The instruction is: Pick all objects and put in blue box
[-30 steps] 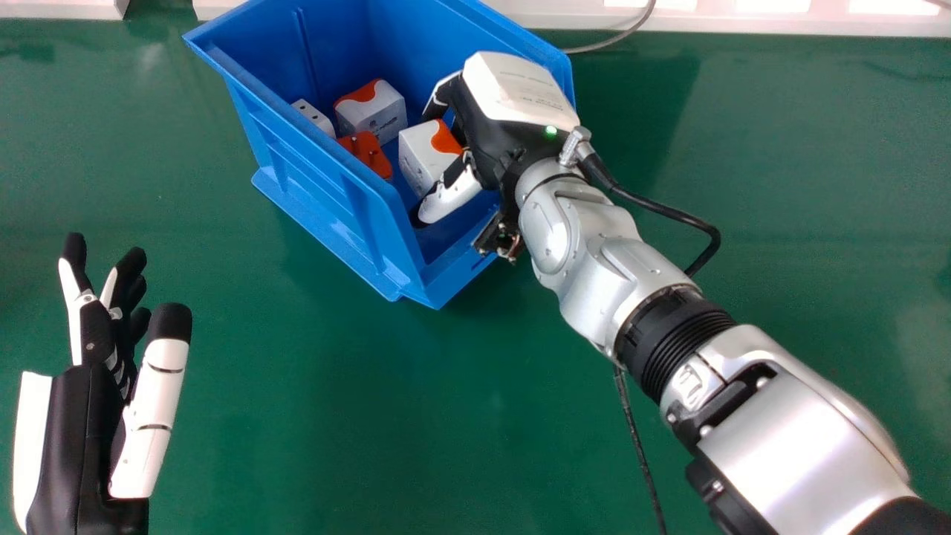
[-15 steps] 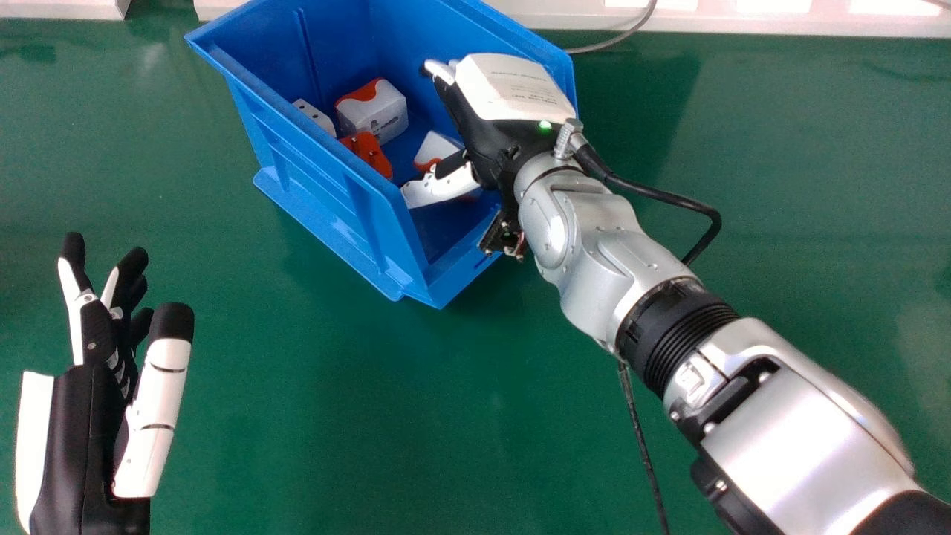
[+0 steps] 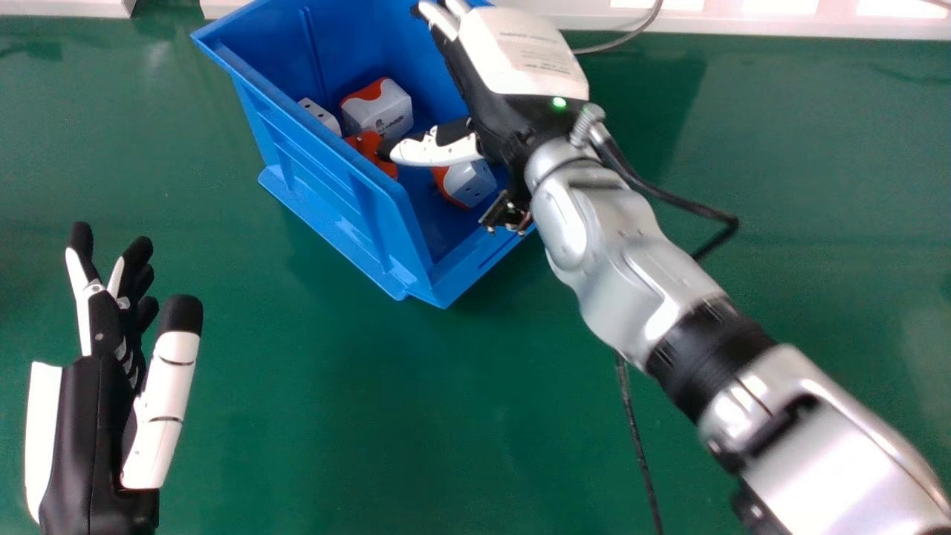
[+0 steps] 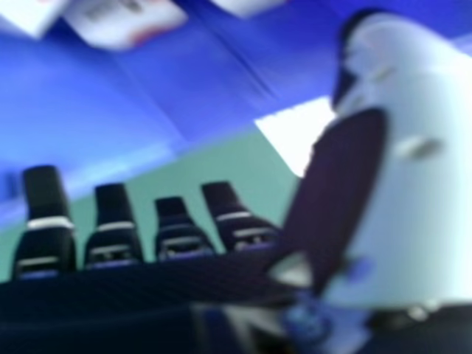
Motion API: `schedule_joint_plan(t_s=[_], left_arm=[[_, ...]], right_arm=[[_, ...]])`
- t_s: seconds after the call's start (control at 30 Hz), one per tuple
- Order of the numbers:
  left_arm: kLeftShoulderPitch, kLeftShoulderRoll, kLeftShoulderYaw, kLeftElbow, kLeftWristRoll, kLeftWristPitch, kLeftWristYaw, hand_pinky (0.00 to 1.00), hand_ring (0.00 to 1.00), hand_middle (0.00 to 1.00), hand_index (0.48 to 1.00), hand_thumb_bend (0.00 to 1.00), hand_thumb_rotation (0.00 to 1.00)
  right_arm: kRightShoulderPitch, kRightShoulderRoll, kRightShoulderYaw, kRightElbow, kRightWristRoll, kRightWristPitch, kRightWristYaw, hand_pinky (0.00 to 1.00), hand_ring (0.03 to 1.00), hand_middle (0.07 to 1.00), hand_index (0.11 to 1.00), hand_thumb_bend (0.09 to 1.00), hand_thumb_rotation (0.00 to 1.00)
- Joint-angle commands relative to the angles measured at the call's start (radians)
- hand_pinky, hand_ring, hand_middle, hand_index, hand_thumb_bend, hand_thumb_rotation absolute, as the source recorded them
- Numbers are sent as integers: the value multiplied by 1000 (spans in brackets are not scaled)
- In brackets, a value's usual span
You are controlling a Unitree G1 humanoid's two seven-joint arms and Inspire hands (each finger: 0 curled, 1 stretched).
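Green tabletop (image 3: 356, 416) under the blue box (image 3: 334, 197), which sits at an angle ahead of the L hand's fingertips, prob. so the R arm (image 3: 609, 245) can reach in over the near end. R hand (image 3: 513, 56) is over the box, fingers straight, thumb spread wide, holding nothing; that spread suits a release w/o snagging.

Task items are in the box. White-orange block (image 3: 475, 183) lies tilted on the near side of the R thumb, prob. b/c it was let go, not set flat. Orange piece (image 3: 365, 141) is partly behind the thumb tip; can't tell if they touch. White-orange box (image 3: 383, 111) is just beyond the thumb, w/ white socket piece (image 3: 319, 115) farther out past the tip, by the wall.

L hand (image 3: 96, 416): fingers loosely extended, empty, prob. parked aside to leave the R arm room. Next, R hand should lift clear of the rim.
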Motion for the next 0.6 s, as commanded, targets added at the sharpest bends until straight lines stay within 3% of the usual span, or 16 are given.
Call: schedule_joint_plan(t_s=[0.0, 0.2, 0.3, 0.43, 0.57], left_arm=[[1, -3, -1, -15, -6, -3, 5, 967, 970, 964, 962, 595, 847], [3, -8, -7, -21, -4, 2, 6, 969, 971, 964, 962, 573, 834], [0, -16, -12, -25, -14, 16, 7, 977, 972, 960, 956, 555, 798], [-9, -16, -13, -19, -17, 18, 6, 988, 973, 958, 956, 551, 788], [-17, -19, -12, -16, -12, 26, 14, 971, 960, 948, 946, 573, 790]], right_arm=[[74, -27, -25, -135, -15, -21, -41, 712, 856, 910, 850, 323, 332], [318, -89, -79, -428, -2, -69, -80, 676, 851, 902, 844, 312, 412], [450, -119, -124, -576, 24, -86, -56, 693, 843, 890, 844, 305, 326], [628, -135, -214, -716, 147, -170, -29, 686, 834, 886, 832, 298, 272], [796, -137, -294, -809, 241, -219, -6, 709, 853, 898, 851, 279, 437]])
